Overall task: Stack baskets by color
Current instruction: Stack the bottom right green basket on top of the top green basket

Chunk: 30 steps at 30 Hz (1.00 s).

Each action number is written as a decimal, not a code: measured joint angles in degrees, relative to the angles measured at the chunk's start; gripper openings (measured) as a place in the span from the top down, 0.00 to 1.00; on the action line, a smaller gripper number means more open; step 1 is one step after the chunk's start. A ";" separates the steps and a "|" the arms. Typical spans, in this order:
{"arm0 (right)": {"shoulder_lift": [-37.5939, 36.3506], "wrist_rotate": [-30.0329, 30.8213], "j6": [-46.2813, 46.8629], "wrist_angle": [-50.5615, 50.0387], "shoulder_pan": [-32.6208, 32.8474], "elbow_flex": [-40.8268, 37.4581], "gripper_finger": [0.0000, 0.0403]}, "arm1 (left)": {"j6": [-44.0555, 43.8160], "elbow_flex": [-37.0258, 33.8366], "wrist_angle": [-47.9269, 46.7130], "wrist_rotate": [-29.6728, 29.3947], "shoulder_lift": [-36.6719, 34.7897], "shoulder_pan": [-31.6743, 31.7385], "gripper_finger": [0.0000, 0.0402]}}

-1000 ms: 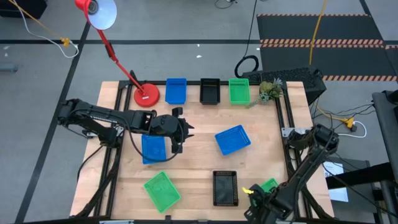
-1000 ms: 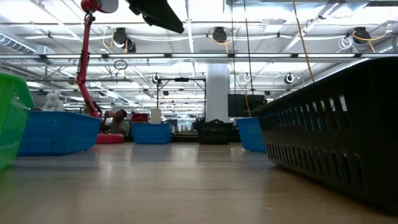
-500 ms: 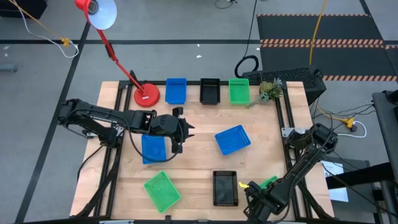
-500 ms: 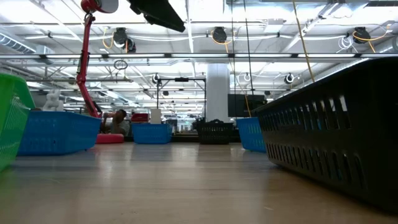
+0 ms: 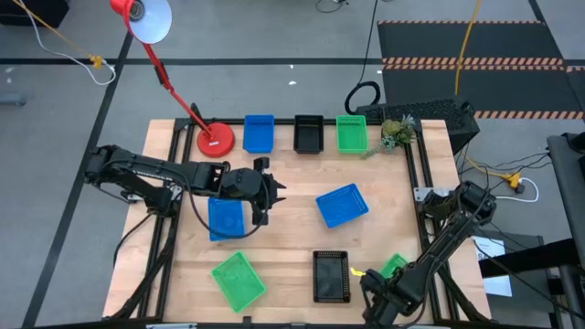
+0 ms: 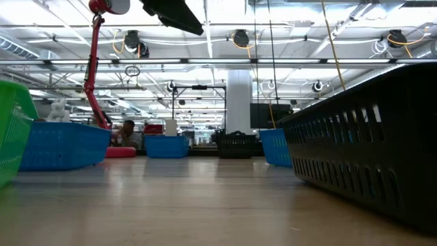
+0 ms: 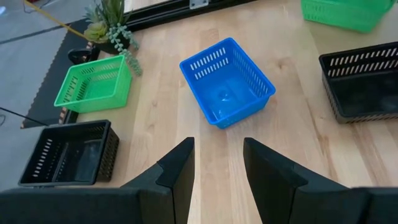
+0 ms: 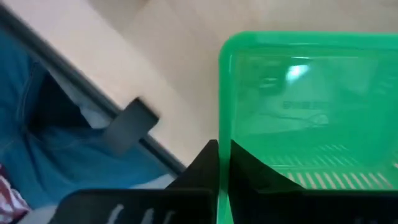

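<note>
Right gripper (image 8: 224, 163) pinched on rim of green basket (image 8: 311, 106) at table's near right corner. Left gripper (image 7: 217, 171) parted, empty, over centre. Perforated shallow trays visible: three blue, two black, three green.

Both arms are dark, built of slim jointed links. The left claw (image 7: 217, 180) has two matte black, angular, wedge-shaped fingers (image 7: 177, 171); the right claw (image 8: 222, 165) has black fingers too.
</note>
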 joint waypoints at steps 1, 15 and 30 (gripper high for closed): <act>-0.05 -0.03 -0.93 -1.22 -0.14 0.94 0.99 | 0.22 0.00 0.00 -0.02 0.00 0.00 0.65; -0.13 8.85 -23.98 -31.62 -3.69 20.95 1.00 | 0.94 0.00 -0.15 0.00 0.00 0.09 0.65; -1.61 19.03 -53.09 -40.28 -12.74 25.44 1.00 | -0.58 0.02 -3.46 -0.08 0.00 0.07 0.65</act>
